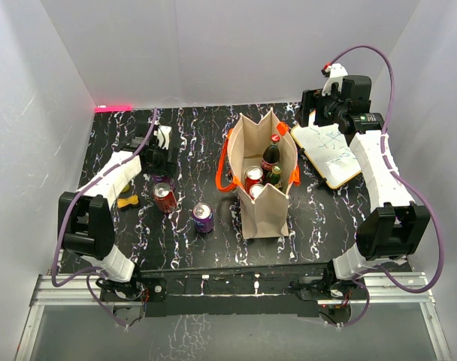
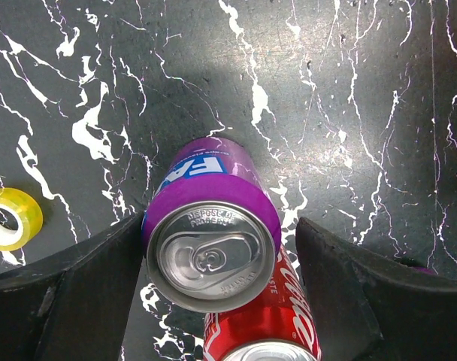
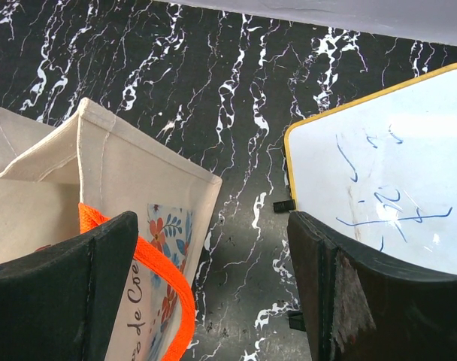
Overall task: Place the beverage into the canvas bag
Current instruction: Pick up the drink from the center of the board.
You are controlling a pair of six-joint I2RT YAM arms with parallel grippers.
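Note:
The beige canvas bag (image 1: 263,197) with orange handles stands open mid-table; a cola bottle (image 1: 271,156) and cans (image 1: 253,177) are inside it. My left gripper (image 1: 161,159) is open and straddles an upright purple can (image 2: 210,226). The left finger touches the can's side and there is a gap at the right finger. A red can (image 1: 165,197) stands just in front of it and also shows in the left wrist view (image 2: 267,325). Another purple can (image 1: 203,217) stands nearer the bag. My right gripper (image 1: 314,113) is open and empty at the back right, beside the bag's printed side (image 3: 127,177).
A yellow-framed whiteboard (image 1: 331,155) lies right of the bag and shows in the right wrist view (image 3: 386,169). A yellow tape roll (image 1: 127,201) lies left of the red can and shows in the left wrist view (image 2: 10,218). White walls enclose the black marbled table (image 1: 326,218).

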